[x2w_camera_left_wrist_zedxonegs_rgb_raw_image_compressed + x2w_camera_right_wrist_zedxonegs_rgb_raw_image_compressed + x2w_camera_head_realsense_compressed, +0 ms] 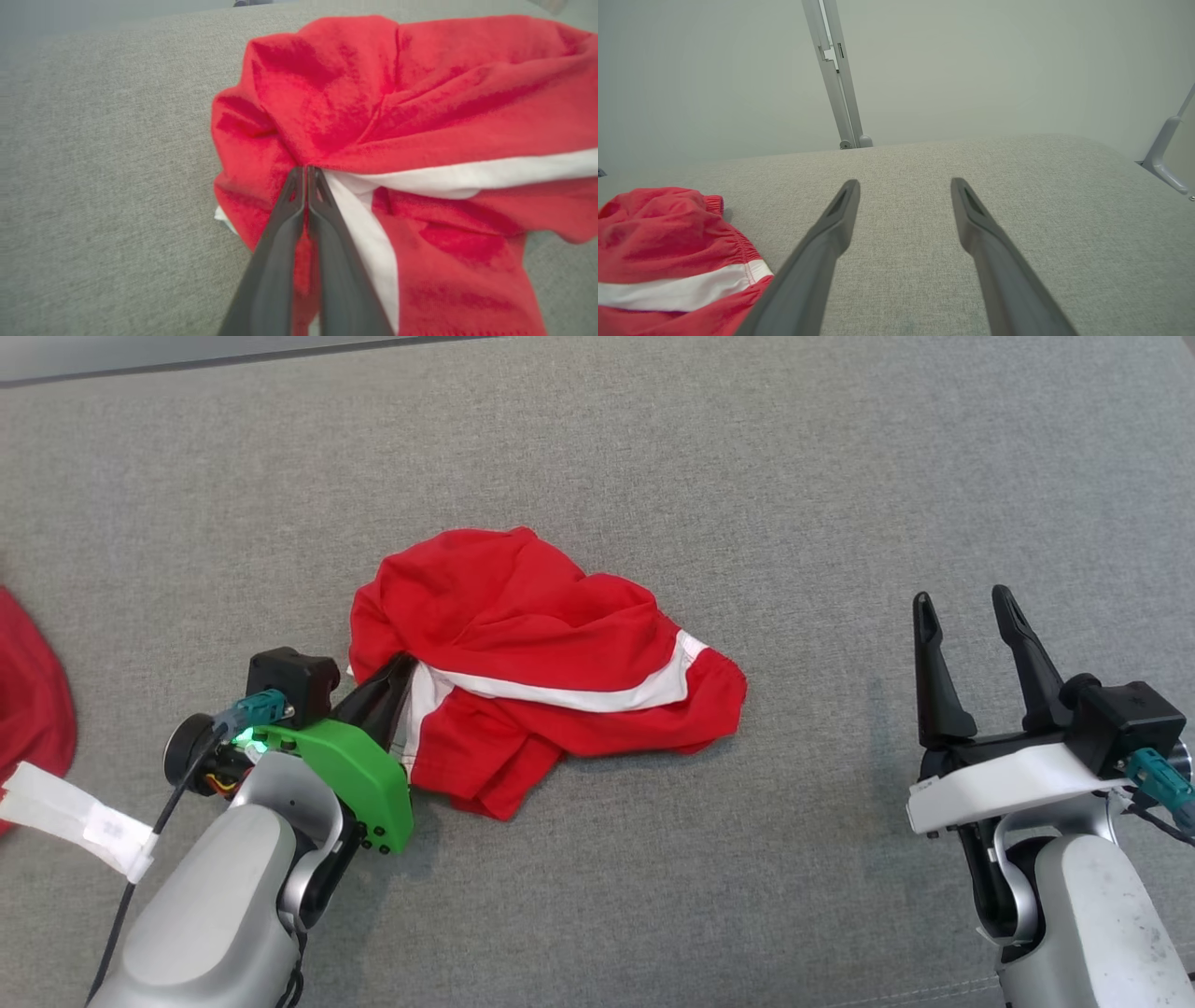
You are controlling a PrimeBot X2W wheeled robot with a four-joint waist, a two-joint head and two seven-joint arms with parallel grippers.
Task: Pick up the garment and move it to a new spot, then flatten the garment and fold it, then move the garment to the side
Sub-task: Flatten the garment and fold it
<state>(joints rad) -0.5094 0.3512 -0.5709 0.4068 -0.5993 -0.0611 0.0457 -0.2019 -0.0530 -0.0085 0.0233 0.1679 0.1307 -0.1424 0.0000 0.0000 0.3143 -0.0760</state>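
garment: red garment [541,644] with a white stripe [560,695], crumpled in a heap at the centre of the head view; lies on the grey padded surface [653,448], not lifted; its gathered edge shows at the lower left of the right wrist view
left gripper: left gripper [400,670] is at the heap's left edge, centre-left of the head view; fingers are pressed together with a ridge of red fabric pinched between them, plain at the bottom centre of the left wrist view; the grip sits where the stripe meets a red fold, likely because that raised ridge is easiest to nip
right gripper: right gripper [962,595] is at the right of the head view, well apart from the garment; fingers are spread with nothing between them; probably parked clear so one arm handles the heap
step (judged): starting to let go of the garment; flatten and fold not yet done
why an edge grip (judged): lifting by one edge should let the heap hang and loosen; the risk is a thin pinch slipping out
other: second red cloth [28,691] at the left edge of the head view, apart from the heap; white tag [84,817] on the left arm's cable, lower left
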